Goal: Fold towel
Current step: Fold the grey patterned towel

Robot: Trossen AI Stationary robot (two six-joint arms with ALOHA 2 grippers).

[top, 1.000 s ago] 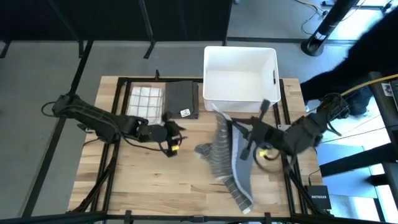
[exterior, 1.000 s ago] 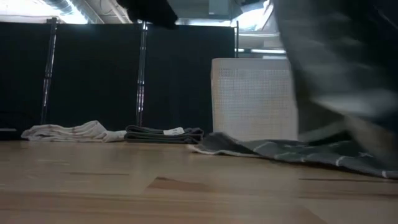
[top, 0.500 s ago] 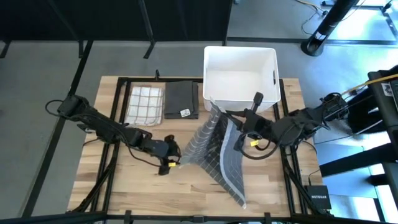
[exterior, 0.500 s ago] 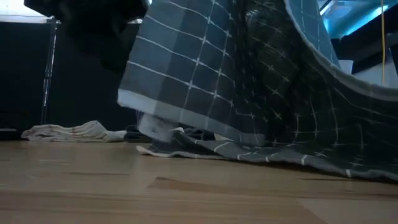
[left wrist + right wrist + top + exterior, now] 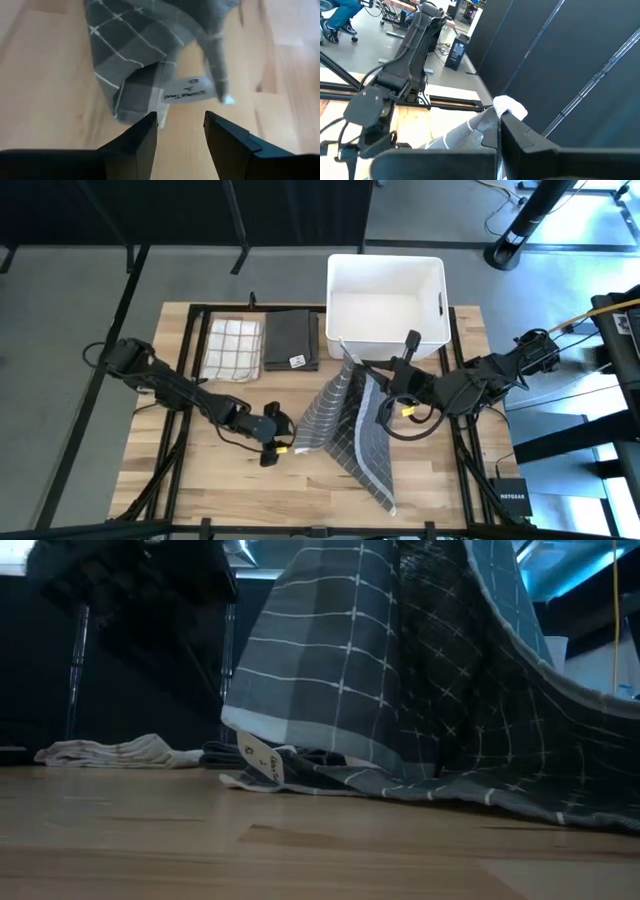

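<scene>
- At table centre-right, right gripper (image 5: 352, 366) sits just in front of the white bin (image 5: 385, 300), fingers pinched tight on the top corner of the grey checked towel (image 5: 345, 420); the wrist view shows a white hem nub of the towel (image 5: 509, 107) squeezed between the dark fingers.
- Towel hangs from that pinched corner like a tent: the upper part is lifted off the wood, the lower part drapes down and trails toward the front edge of the table (image 5: 230, 480). Low view shows the towel (image 5: 420, 680) hanging with its bottom edge lying on the surface and a small white label (image 5: 260, 758) dangling at the low corner.
- Left gripper (image 5: 283, 445) is a little above the table, just beside the towel's lower-left corner, fingers spread apart and holding nothing. Left wrist view: both fingers (image 5: 135, 145) straddle a gap, with the towel corner (image 5: 135, 75) and its white label (image 5: 189, 90) right ahead, label not gripped.
- Left arm reaches in from the table's left edge; right arm comes in from the right edge.
- Further out: a folded white checked cloth (image 5: 233, 347) and a folded dark cloth (image 5: 292, 340) lie side by side at the back, left of the bin.
</scene>
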